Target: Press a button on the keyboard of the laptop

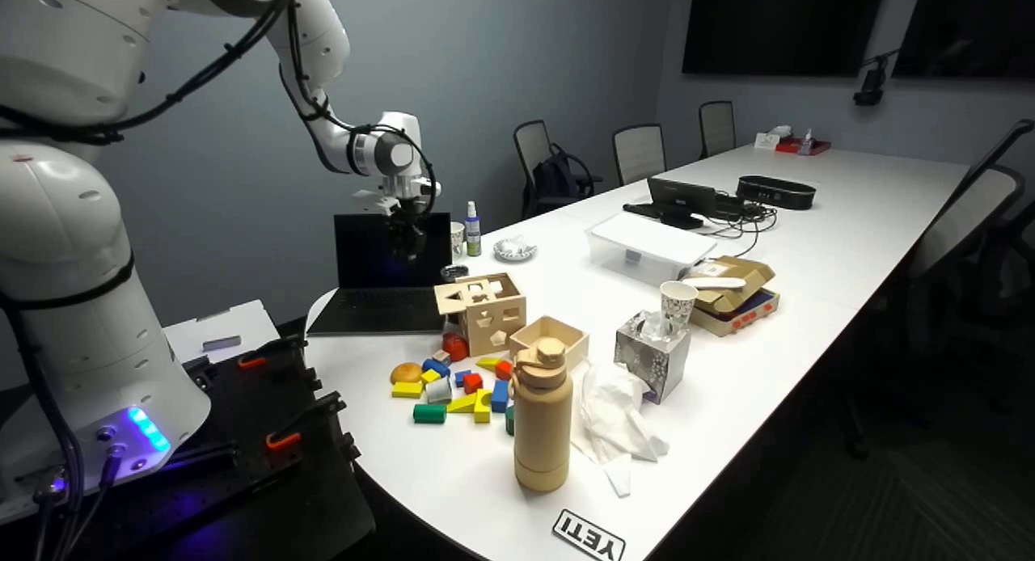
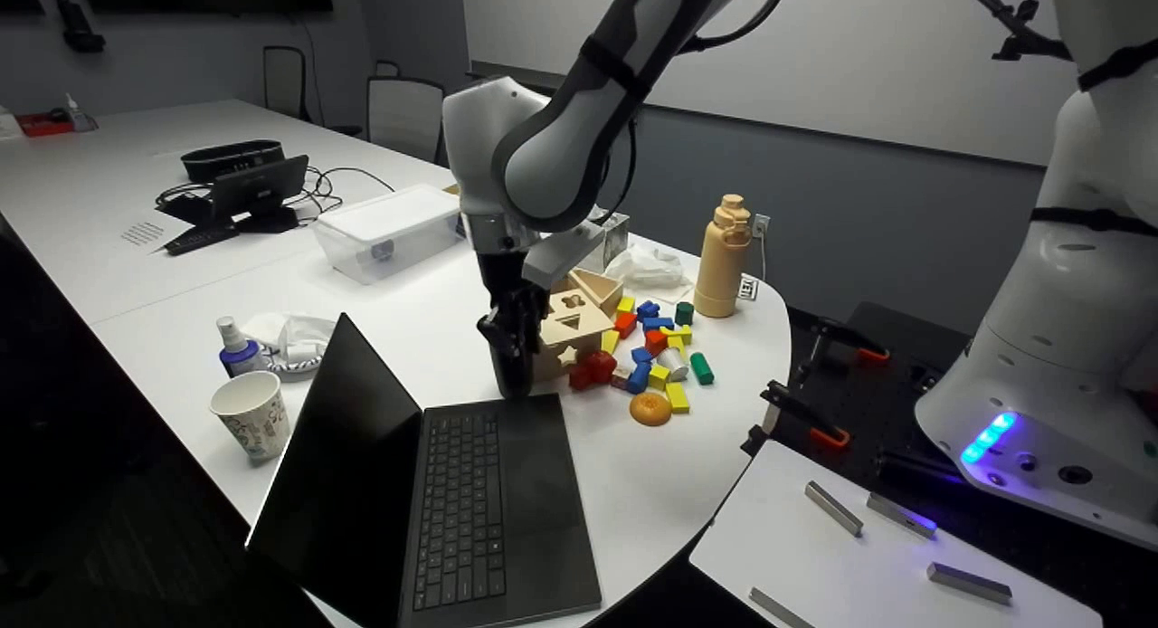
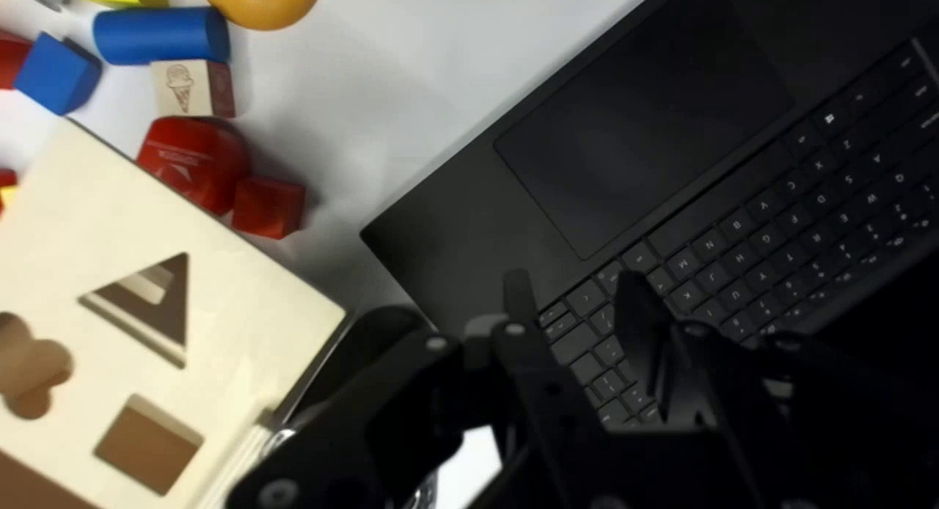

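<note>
The small black laptop (image 1: 368,254) stands open with a dark screen at the table's near corner, and it also shows in an exterior view (image 2: 348,483). Its keyboard (image 2: 460,510) faces up, and its lettered keys fill the right of the wrist view (image 3: 763,248). My gripper (image 3: 574,285) is open, with a moderate gap between its two fingers and nothing held. In the wrist view the fingers overlap the arrow and enter key end of the keyboard. In an exterior view the gripper (image 2: 514,325) points down near the box-side end of the laptop. Fingertip height above the keys is unclear.
A wooden shape box (image 1: 492,314) stands beside the laptop, with a dark round container (image 1: 454,272) close by. Colourful blocks (image 2: 659,347) lie in front of the box. A paper cup (image 2: 253,415) and spray bottle (image 2: 240,347) stand behind the screen.
</note>
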Available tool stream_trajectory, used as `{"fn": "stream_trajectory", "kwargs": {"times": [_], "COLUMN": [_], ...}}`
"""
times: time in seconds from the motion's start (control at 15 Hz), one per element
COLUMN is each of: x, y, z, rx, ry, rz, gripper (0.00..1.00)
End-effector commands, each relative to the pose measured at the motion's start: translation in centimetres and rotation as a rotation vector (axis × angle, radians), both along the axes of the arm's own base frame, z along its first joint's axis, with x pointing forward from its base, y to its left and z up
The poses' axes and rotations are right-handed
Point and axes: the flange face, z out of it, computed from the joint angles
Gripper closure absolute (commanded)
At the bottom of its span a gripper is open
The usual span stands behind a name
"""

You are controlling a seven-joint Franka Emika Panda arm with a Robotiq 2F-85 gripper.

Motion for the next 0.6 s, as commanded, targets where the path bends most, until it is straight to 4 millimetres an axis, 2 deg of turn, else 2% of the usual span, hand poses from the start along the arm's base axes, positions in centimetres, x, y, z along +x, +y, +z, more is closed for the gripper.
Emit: {"fn": "stream_trajectory", "kwargs": {"times": [0.0,0.07,0.53], "x": [1.2,1.2,1.9], "y": [2.0,2.5,5.1], "z": [-3.5,-4.5,-9.8], "rx": [0.033,0.043,0.087], "ry": [0.051,0.070,0.119], "rz": [0.101,0.129,0.269], "gripper": [0.95,1.00,1.00]}}
